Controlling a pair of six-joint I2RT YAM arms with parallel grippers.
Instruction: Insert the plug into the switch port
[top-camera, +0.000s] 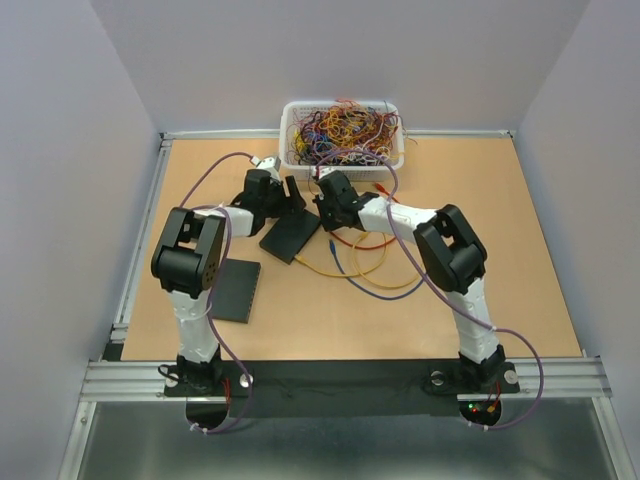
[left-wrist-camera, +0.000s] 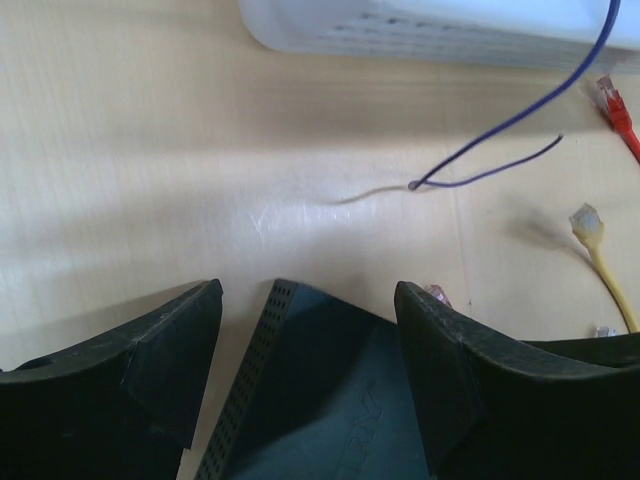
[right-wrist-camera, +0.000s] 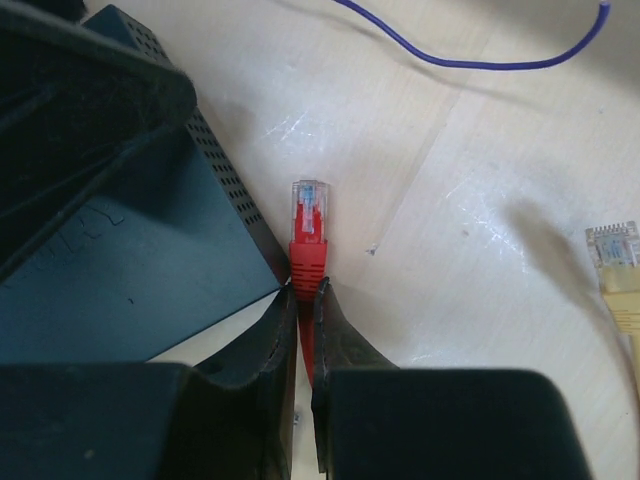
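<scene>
Right wrist view: the right gripper (right-wrist-camera: 305, 300) was pinched shut on the red cable (right-wrist-camera: 307, 345) just behind its plug (right-wrist-camera: 308, 210). The plug sat just beside the perforated side of the switch (right-wrist-camera: 120, 270), outside any port. In the left wrist view, the left gripper (left-wrist-camera: 305, 335) stood spread astride the switch's corner, with a clear gap at one finger (left-wrist-camera: 160, 350).

Robotics lab: plain pale-grey partition walls (top-camera: 70, 150), tan wooden bench top (top-camera: 520, 260) w/ aluminium extrusion rail (top-camera: 350, 378), 2 black-and-white robot arms (top-camera: 190, 258), white plastic basket (top-camera: 300, 160) of tangled coloured wires (top-camera: 345, 125).
</scene>
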